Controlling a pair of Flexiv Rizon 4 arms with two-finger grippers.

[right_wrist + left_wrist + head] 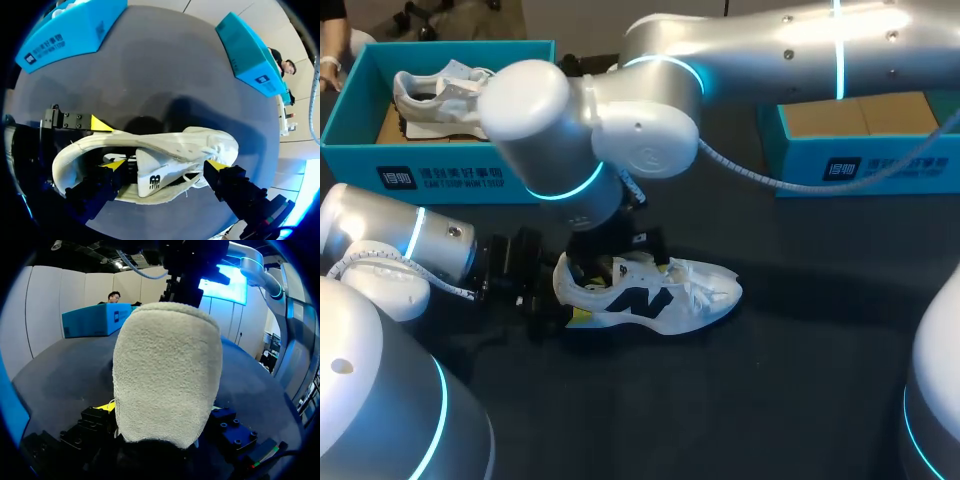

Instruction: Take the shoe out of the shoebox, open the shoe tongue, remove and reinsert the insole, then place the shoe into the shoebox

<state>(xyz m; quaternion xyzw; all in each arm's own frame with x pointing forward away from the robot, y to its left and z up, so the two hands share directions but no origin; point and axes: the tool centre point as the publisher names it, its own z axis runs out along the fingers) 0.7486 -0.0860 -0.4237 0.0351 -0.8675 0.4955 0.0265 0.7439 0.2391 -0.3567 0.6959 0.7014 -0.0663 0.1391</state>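
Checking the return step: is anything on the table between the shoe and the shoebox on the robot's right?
Nothing visible. Bare dark table lies between the shoe and the right shoebox. Only a cable from the arm hangs above that stretch, in front of the box's near wall.

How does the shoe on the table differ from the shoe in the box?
Place: the shoe on the table rests on the dark table; the shoe in the box lies inside the teal box at the far left.
Handling: the shoe on the table has the left gripper at its heel and the right gripper over its opening; no gripper is near the shoe in the box.
Both are white sneakers.
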